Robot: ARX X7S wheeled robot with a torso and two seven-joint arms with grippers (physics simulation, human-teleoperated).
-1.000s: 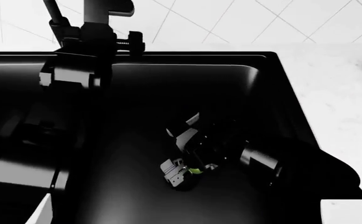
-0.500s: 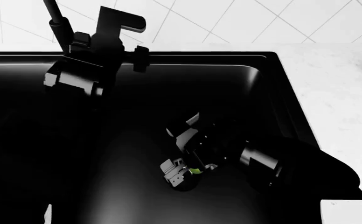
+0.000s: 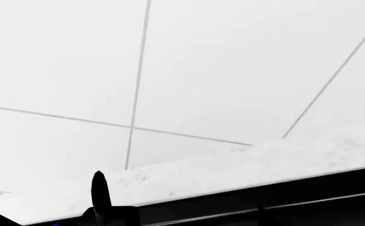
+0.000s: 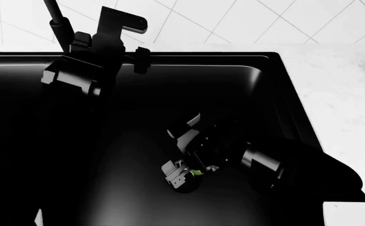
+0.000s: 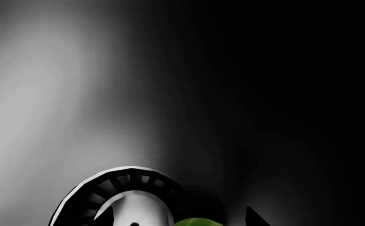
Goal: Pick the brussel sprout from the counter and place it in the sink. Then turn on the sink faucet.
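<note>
The right gripper's (image 4: 189, 175) jaws are low in the sink (image 4: 270, 89), open around the brussel sprout (image 4: 197, 173), a green sliver just beside the round drain strainer (image 5: 129, 197). The left gripper (image 4: 129, 44) sits at the basin's back rim by the sink faucet (image 4: 54, 16); whether its jaws are open cannot be told. White counter (image 4: 342, 103) flanks the sink.
</note>
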